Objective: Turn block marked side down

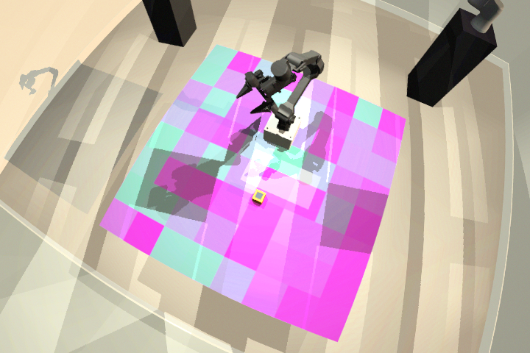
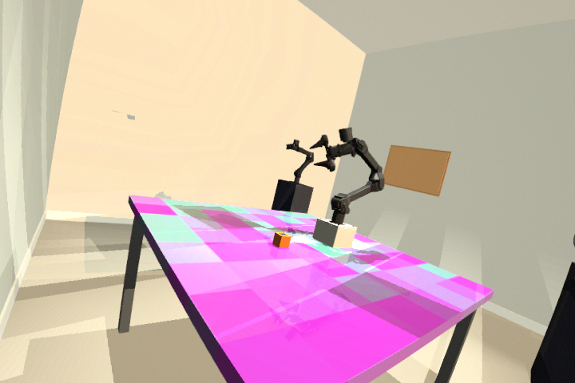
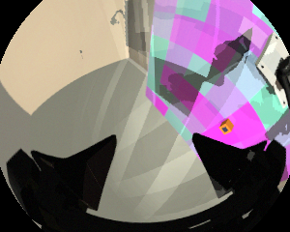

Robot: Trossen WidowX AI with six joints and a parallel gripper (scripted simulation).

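Fingers (image 1: 255, 98) spread wide and empty, high above the counter (image 1: 307, 287); the block (image 1: 258, 196) sits untouched, grey mark up; grasp, flip, release all remain.

Cream wall (image 2: 197, 90); grey wall (image 2: 478, 90) with brown board (image 2: 416, 169); striped floor (image 2: 61, 289).

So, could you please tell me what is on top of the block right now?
The block shows a grey square mark framed in yellow on its upward face; nothing rests on it. The open jaws are high and far off. Its underside, against the table, is hidden.
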